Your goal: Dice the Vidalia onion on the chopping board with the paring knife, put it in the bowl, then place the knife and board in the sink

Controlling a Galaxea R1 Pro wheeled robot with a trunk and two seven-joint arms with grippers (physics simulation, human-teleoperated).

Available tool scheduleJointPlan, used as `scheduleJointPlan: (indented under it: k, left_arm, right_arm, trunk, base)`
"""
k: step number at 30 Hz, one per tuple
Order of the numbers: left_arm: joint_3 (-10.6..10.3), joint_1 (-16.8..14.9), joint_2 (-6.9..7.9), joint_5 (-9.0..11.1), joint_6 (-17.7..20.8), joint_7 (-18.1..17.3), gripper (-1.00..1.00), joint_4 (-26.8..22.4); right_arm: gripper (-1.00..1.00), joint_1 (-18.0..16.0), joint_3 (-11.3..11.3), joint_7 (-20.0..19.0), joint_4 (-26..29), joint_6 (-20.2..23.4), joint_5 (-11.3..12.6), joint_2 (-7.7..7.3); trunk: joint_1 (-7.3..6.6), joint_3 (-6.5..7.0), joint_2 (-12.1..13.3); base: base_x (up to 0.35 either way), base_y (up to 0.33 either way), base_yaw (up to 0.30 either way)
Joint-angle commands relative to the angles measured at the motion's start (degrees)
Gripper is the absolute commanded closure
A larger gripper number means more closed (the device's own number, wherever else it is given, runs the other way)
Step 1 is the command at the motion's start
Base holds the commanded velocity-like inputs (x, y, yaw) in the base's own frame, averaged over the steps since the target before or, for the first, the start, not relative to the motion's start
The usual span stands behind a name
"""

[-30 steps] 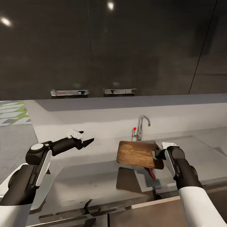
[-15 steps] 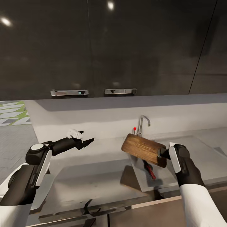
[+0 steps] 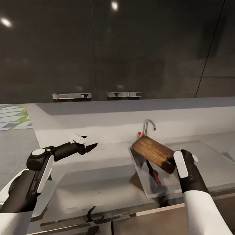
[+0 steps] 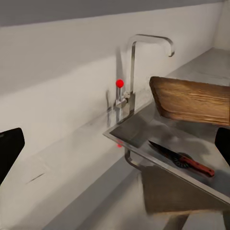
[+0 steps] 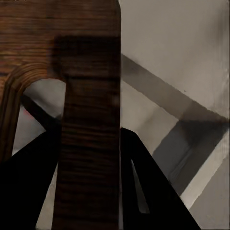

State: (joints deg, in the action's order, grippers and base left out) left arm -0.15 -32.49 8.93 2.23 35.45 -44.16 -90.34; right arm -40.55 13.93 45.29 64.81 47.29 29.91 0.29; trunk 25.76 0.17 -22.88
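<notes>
While the right gripper (image 3: 171,159) clamps the handle end of the chopping board (image 3: 153,152), the board hangs tilted over the sink (image 3: 143,186), its far end raised toward the chrome tap (image 3: 147,126). Below it the paring knife (image 3: 153,173) lies on the basin floor, red handle nearest. To the left, the left gripper (image 3: 87,143) hovers above the counter (image 3: 91,176), jaws spread wide, holding nothing.

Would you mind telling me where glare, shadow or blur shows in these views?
Head view: ceiling lights glare on the glossy upper cabinets. Left wrist view: the chopping board casts a soft shadow by the sink. Right wrist view: board close-up, grain slightly blurred, dark fingers silhouetted.
</notes>
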Motion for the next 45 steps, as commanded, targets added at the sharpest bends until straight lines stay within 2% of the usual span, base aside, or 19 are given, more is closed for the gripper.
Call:
scheduleJointPlan:
  k: [1, 2, 3, 4, 8, 12, 26, 30, 45]
  left_arm:
    - [0.0, 0.0, 0.03, 0.2, 0.4, 0.0, -1.0, 0.0]
    - [0.0, 0.0, 0.01, 0.2, 0.4, 0.0, -1.0, 0.0]
    - [0.0, 0.0, -0.03, 0.2, 0.4, 0.0, -1.0, 0.0]
    - [0.0, 0.0, -0.03, 0.2, 0.4, 0.0, -1.0, 0.0]
    - [-0.1, 0.0, -0.05, 0.2, 0.4, 0.0, -1.0, 0.0]
    - [-0.1, 0.0, -0.05, 0.2, 0.4, 0.0, -1.0, 0.0]
    - [0.1, 0.0, 0.01, 0.2, 0.4, 0.0, -1.0, 0.0]
    - [0.1, 0.0, 0.03, 0.2, 0.4, 0.0, -1.0, 0.0]
    - [0.1, 0.0, 0.04, 0.2, 0.4, -0.1, -1.0, 0.0]
  right_arm:
    - [1.0, 0.0, 0.0, 2.6, -0.1, -2.7, 3.2, 0.45]
    - [1.0, 0.0, 0.0, 3.3, -0.2, -3.5, 3.6, 0.56]
    - [1.0, 0.0, 0.0, 6.8, -1.0, -6.8, 6.1, 0.91]
    - [1.0, 0.0, 0.0, 8.0, -1.5, -7.9, 7.2, 1.0]
    - [1.0, 0.0, -0.1, 11.4, -3.7, -11.5, 11.7, 1.53]
    - [1.0, 0.0, -0.2, 12.2, -4.6, -14.4, 13.1, 1.74]
    - [1.0, 0.0, -0.2, 12.8, -6.1, -16.2, 13.9, 2.8]
    - [1.0, 0.0, -0.2, 12.9, -6.5, -18.7, 13.9, 2.86]
    - [1.0, 0.1, -0.3, 17.9, -8.0, -23.7, 13.9, 2.87]
  trunk:
    - [0.03, -0.02, 0.0]
    - [0.03, -0.02, 0.0]
    - [0.03, -0.02, 0.0]
    - [0.03, -0.02, 0.0]
    - [0.03, -0.02, 0.0]
    - [0.03, -0.02, 0.0]
    - [0.03, -0.02, 0.0]
    - [0.03, -0.02, 0.0]
    - [0.03, -0.02, 0.0]
  base:
    - [0.0, 0.0, 0.0]
    - [0.0, 0.0, 0.0]
    - [0.0, 0.0, 0.0]
    - [0.0, 0.0, 0.0]
    - [0.0, 0.0, 0.0]
    - [0.0, 0.0, 0.0]
    - [0.0, 0.0, 0.0]
    - [0.0, 0.0, 0.0]
    - [0.0, 0.0, 0.0]
